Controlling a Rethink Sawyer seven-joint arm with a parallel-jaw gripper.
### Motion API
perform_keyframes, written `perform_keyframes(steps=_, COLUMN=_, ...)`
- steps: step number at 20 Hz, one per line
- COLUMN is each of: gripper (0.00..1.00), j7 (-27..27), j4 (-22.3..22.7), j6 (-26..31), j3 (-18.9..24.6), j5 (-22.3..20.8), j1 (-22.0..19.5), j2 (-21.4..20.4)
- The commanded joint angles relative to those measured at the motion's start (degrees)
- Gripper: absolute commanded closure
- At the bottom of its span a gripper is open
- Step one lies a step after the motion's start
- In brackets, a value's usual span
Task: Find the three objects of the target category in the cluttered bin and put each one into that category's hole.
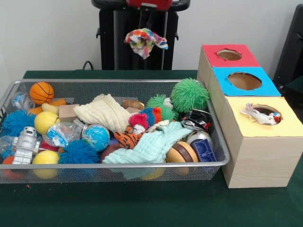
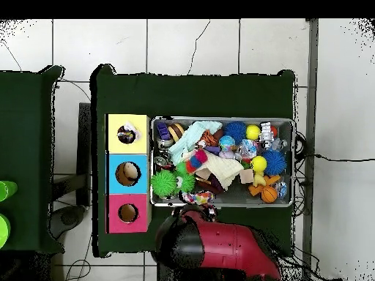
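The gripper (image 1: 143,29) hung high over the back of the table with a patterned rag (image 1: 145,41) dangling beneath it, and that was a lift, clear of everything, presumably so the cloth would not snag on the toys while being carried. The fingers themselves were hidden behind the fabric, so the closure went unseen, but the rag hanging free in the air said they were pinched on it. Well below and in front of the gripper lay the cluttered bin (image 1: 118,82), still packed: a cream cloth (image 1: 104,112) and a mint-green cloth (image 1: 150,146) draped over balls, a spiky green ball (image 1: 189,94), a small basketball (image 1: 41,92), a globe ball (image 1: 96,137) and a toy robot (image 1: 26,144). Off to one side of the gripper and lower stood the row of boxes, red top, blue top, then the hole (image 1: 262,113) in the yellow top, farthest from it. A second rag (image 1: 258,115) sat caught in that hole, half in, draped on the rim, so one delivery looked done or nearly so. From overhead the arm (image 2: 220,245) reached over the bin's edge, with the rag showing just beyond it, and a little more patterned fabric (image 2: 199,159) peeked from mid-bin, possibly the third.
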Motion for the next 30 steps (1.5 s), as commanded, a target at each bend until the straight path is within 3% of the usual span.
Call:
perform_keyframes(steps=1, gripper=1.00, j7=11.60, j4=-2.77, j6=1.67, j3=5.77, j5=7.20, j1=4.80, j2=-2.44)
perform_keyframes(steps=10, gripper=1.00, j7=18.03, j4=-12.11, j6=6.75, j3=0.59, j5=12.73, j1=13.93, j2=2.51)
perform_keyframes(steps=15, gripper=1.00, j7=19.10, j4=-14.39, j6=4.32, j3=-1.84, j5=14.20, j1=16.74, j2=6.48)
perform_keyframes(steps=20, gripper=1.00, j7=20.37, j4=-15.26, j6=-2.39, j3=-2.45, j5=16.50, j1=17.60, j2=11.88)
perform_keyframes(steps=25, gripper=1.00, j7=22.80, j4=-20.05, j6=-3.42, j3=-5.45, j5=18.18, j1=20.55, j2=16.62)
perform_keyframes(steps=30, gripper=1.00, j7=24.17, j4=-26.00, j6=-0.78, j3=-6.67, j5=21.52, j1=21.81, j2=20.58)
